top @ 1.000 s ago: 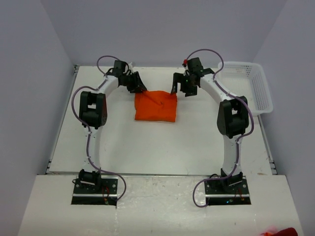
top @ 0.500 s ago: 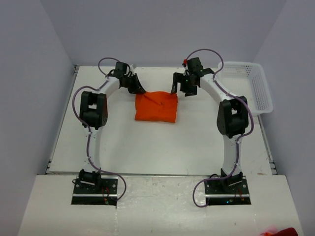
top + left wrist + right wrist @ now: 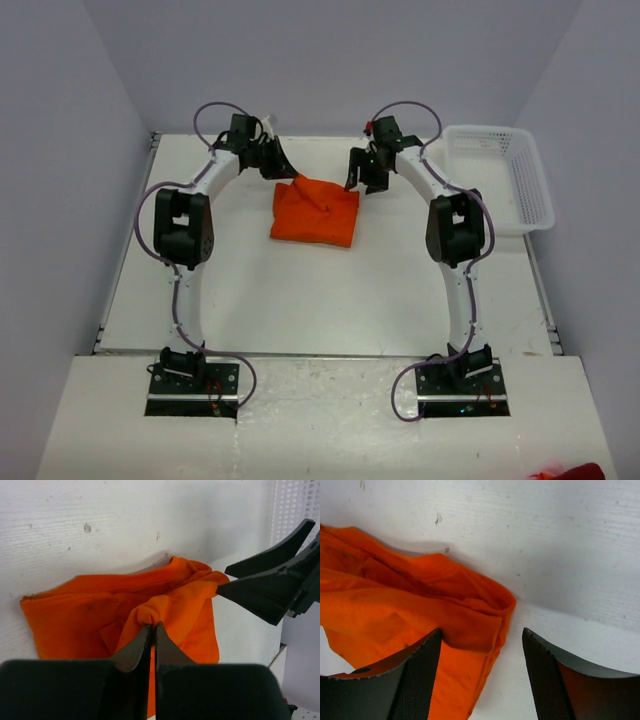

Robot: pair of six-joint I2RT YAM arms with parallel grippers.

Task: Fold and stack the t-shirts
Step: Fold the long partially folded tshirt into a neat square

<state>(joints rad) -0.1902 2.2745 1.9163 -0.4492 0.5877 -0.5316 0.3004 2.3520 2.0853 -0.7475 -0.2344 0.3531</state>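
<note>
T-shirt [image 3: 314,213]: rumpled orange cloth square

Partly out of view: t-shirt [image 3: 395,615]
R wrist cam: it's running off left & bottom edges. L wrist cam: left gripper [image 3: 152,625] is blocking its near part; basket [image 3: 296,500] is getting cut off top-right. Top cam: orange scrap [image 3: 572,470] is getting clipped at bottom edge.

Left gripper [image 3: 152,626] pinches the t-shirt [image 3: 75,615]; right gripper [image 3: 481,635] jaws stand apart.
</note>
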